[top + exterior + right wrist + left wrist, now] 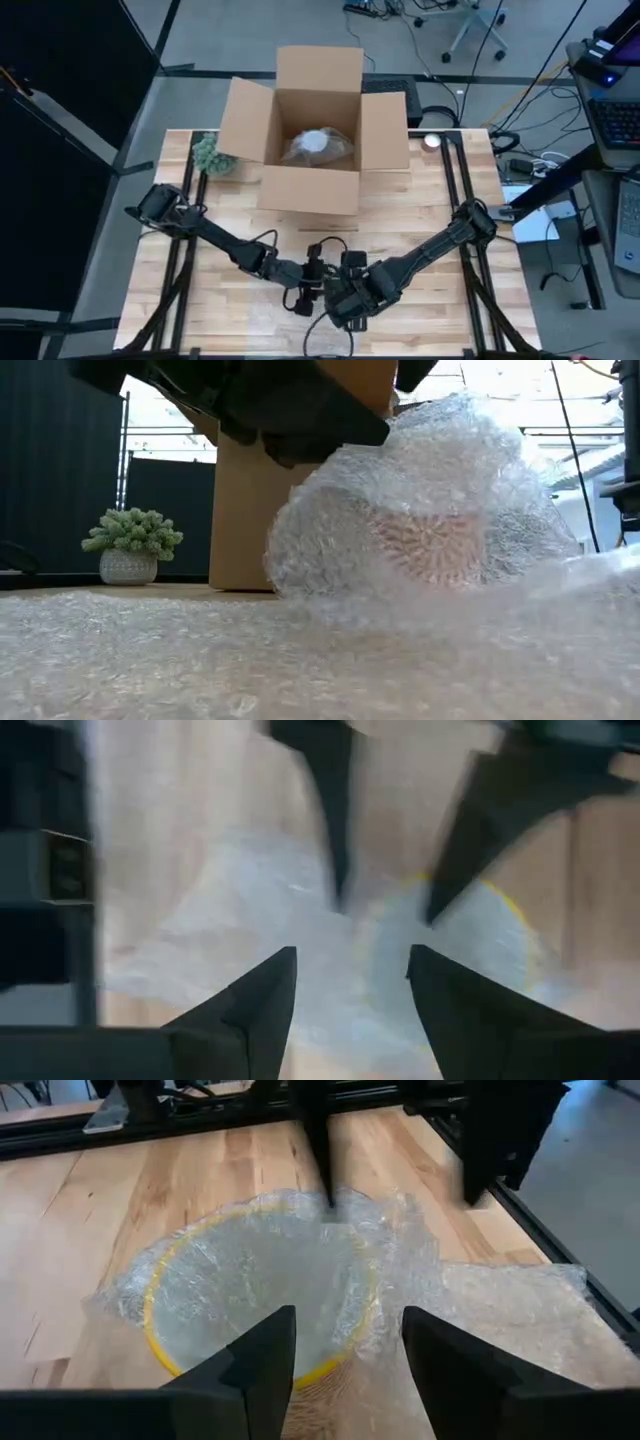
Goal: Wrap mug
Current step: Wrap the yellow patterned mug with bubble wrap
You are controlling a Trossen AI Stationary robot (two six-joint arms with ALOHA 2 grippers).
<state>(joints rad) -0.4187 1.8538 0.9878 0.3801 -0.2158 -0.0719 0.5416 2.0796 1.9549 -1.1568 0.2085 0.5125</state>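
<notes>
Mug (255, 1295) shows its yellow rim only in wrist views

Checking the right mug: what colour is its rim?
Yellow; the mug rim shows best in the left wrist view.

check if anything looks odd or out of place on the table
Nothing stands out. The mug sits under loose bubble wrap between the left gripper and right gripper, both with jaws open. A wrapped item lies in the open cardboard box.
</notes>
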